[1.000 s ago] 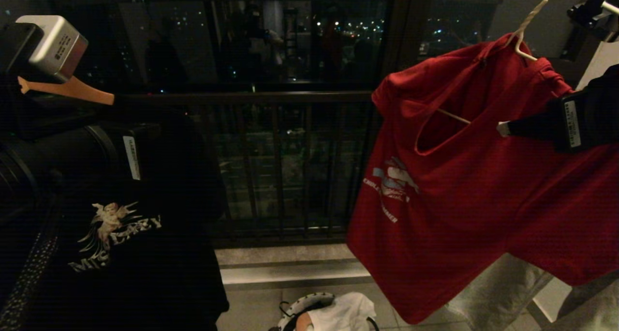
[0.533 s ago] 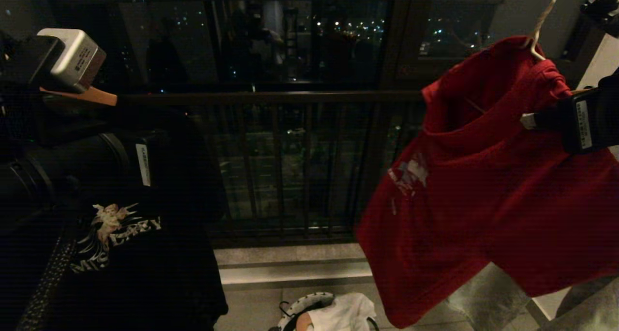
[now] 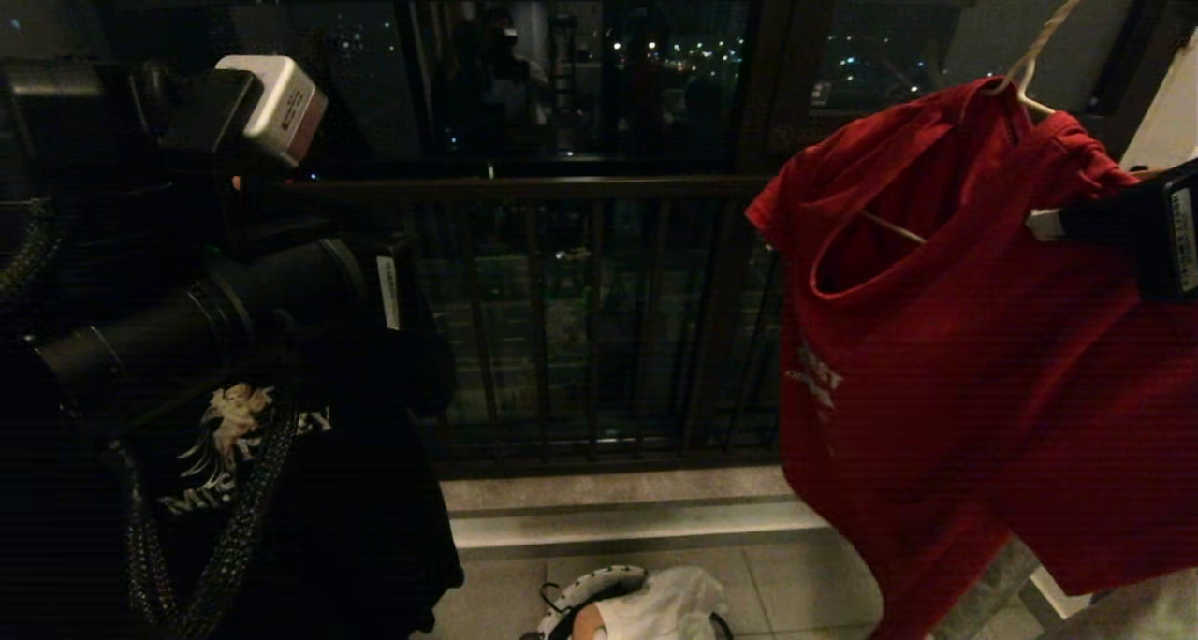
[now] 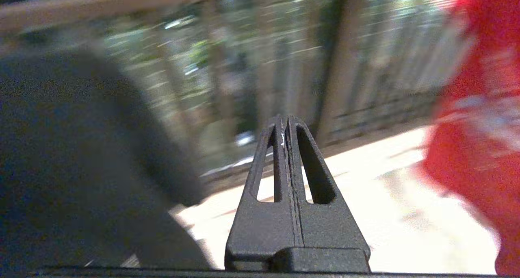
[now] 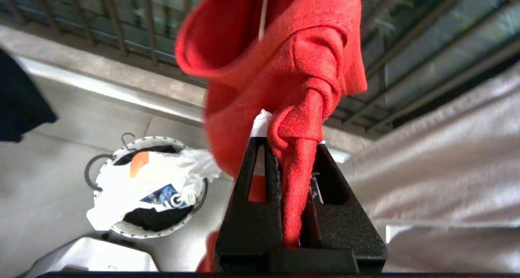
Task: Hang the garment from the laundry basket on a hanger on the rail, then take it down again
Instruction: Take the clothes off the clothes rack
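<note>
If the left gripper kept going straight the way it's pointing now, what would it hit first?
Most likely the balcony railing. The left gripper, shut and empty, points at the bars just above the pale floor ledge, between the black T-shirt and the red T-shirt. Nothing nearer shows in its line, though depth is unclear.

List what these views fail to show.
- Rail: cut off by the head view's top edge; only the hanger neck rises out of frame.
- Right pincer tips: buried in the red shirt fold, right wrist view.
- Basket contents: head view's bottom edge crops it; white cloth covers the rest.
- Black shirt print: left arm crosses it, head view.
</note>
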You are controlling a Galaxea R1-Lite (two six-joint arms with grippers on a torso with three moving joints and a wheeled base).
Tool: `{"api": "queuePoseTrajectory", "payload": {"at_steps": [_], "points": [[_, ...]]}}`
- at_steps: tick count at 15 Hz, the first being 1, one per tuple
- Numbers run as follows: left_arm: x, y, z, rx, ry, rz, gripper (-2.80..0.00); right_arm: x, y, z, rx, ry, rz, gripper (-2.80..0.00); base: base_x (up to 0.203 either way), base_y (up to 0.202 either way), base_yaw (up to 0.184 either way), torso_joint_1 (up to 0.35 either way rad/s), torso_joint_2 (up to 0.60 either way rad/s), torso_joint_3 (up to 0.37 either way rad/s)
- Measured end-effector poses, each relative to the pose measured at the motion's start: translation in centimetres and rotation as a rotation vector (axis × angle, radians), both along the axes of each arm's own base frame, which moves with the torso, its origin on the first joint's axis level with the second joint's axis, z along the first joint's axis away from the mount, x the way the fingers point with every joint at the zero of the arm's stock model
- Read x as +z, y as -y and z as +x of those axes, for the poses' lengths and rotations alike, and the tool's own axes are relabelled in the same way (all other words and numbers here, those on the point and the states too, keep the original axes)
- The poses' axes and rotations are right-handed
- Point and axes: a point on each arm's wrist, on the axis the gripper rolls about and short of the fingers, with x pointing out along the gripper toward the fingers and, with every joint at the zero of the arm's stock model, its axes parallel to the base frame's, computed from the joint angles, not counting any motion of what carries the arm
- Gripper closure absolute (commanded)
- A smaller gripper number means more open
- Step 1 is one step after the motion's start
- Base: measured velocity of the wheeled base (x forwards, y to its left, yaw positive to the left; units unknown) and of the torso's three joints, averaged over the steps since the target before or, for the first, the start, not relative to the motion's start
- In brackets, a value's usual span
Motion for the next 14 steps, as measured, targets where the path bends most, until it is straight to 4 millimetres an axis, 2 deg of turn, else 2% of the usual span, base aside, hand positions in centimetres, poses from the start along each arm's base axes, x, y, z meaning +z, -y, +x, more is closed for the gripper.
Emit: {"api": "queuePoseTrajectory", "payload": {"at_steps": [5, 10, 11, 14], "points": [[2.0, 3.7, 0.8, -0.179, 0.040, -0.034, 0.00, 0.1, 0.3, -0.7, 0.016, 0.013, -0.025, 0.00, 0.000, 0.000, 0.000, 0.000, 0.00, 0.000], [3.8, 8.6, 3.6, -0.279, 0.088, -0.067, 0.00, 0.1, 0.4, -0.9, 0.035, 0.017, -0.024, 0.00, 0.000, 0.000, 0.000, 0.000, 0.00, 0.000], [4.0, 9.4, 4.2, -0.291, 0.091, -0.067, -2.80, 0.2, 0.4, -0.9, 0.044, 0.017, -0.024, 0.00, 0.000, 0.000, 0.000, 0.000, 0.00, 0.000], [4.6, 12.0, 5.8, -0.349, 0.098, -0.071, -2.80, 0.2, 0.3, -0.9, 0.056, 0.023, -0.036, 0.00, 0.000, 0.000, 0.000, 0.000, 0.00, 0.000]]}}
